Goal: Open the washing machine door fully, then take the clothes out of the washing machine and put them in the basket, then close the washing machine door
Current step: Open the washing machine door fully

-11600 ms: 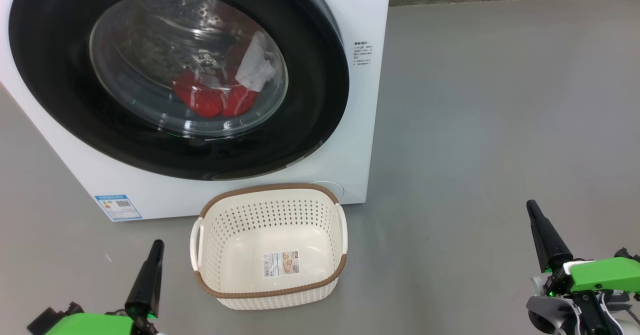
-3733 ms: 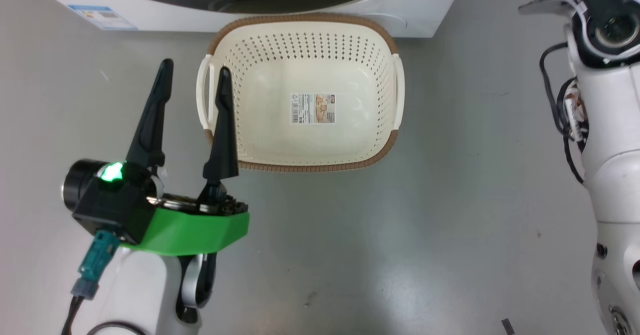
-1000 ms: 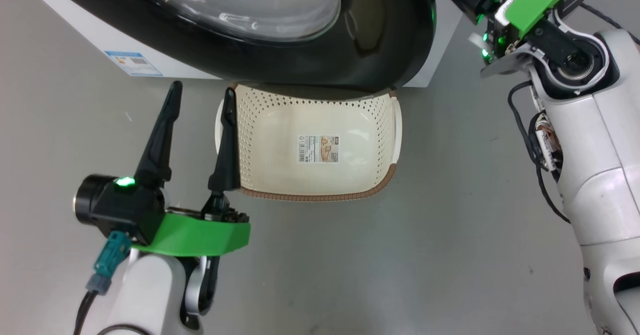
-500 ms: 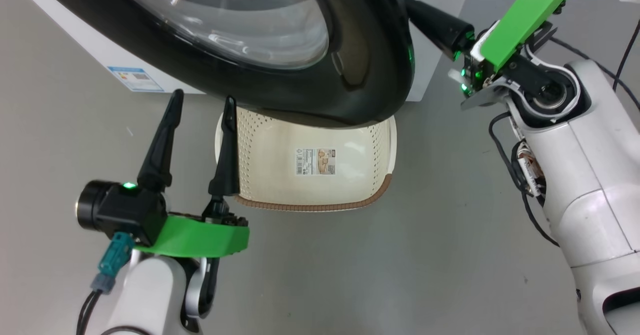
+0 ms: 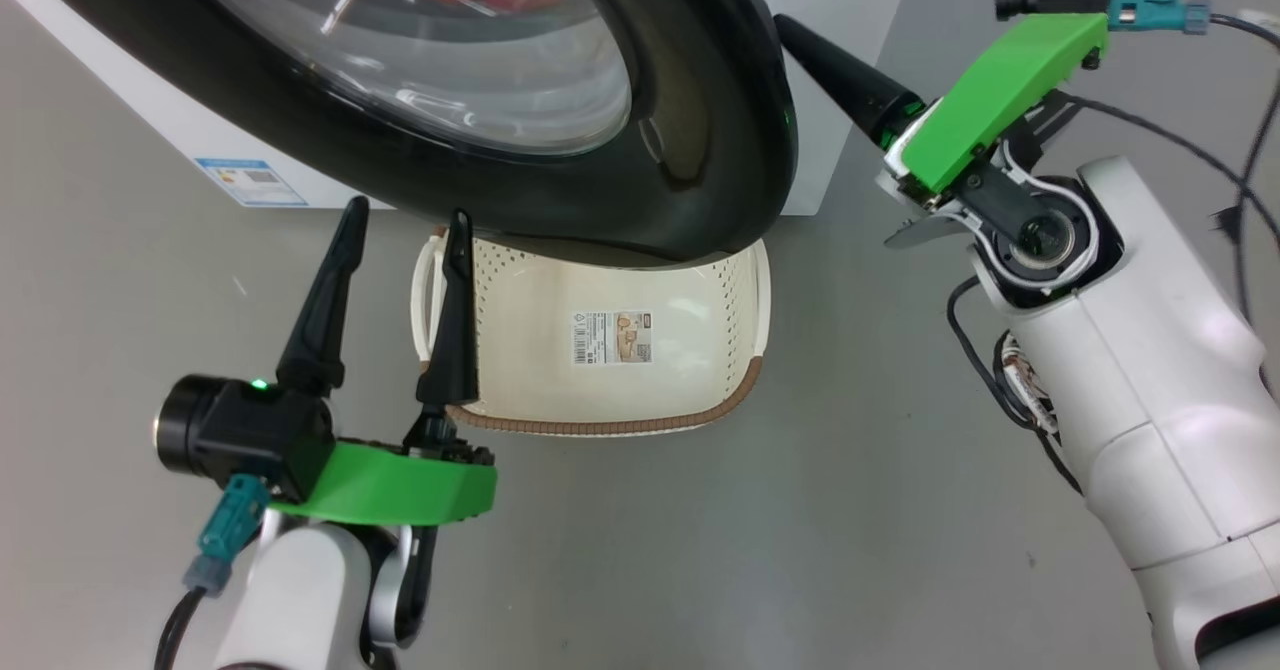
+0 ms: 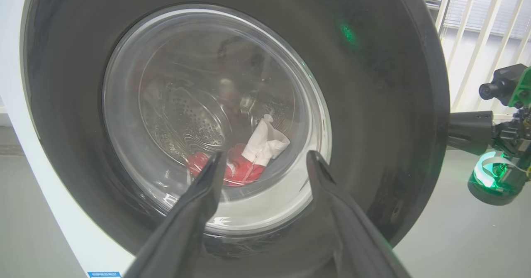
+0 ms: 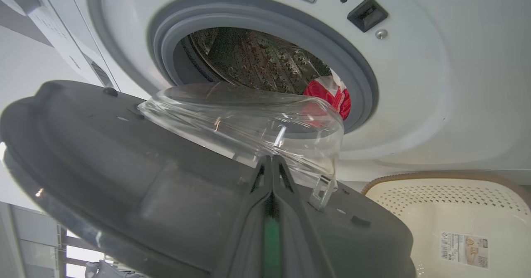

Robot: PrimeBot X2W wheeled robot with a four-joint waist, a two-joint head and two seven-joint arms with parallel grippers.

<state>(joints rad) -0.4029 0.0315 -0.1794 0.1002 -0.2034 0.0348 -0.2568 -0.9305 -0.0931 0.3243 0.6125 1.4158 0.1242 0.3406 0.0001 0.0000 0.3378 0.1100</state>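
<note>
- Two fingers of our left end effector (image 5: 407, 212) stand apart just beside the basket (image 5: 600, 422), on the floor (image 5: 800, 510) under the part-open door (image 5: 700, 150).
- Left wrist: clothes (image 6: 244, 170) lie in the drum (image 6: 186, 120), seen through the door.
- Right wrist: our right end effector (image 7: 271, 162) has its fingers together at the door's inner face.

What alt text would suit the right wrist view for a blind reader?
A black door stands partly open, its inner side facing the camera, with the shut right gripper at it. Behind, red clothes lie in the drum; a basket sits lower right.
</note>
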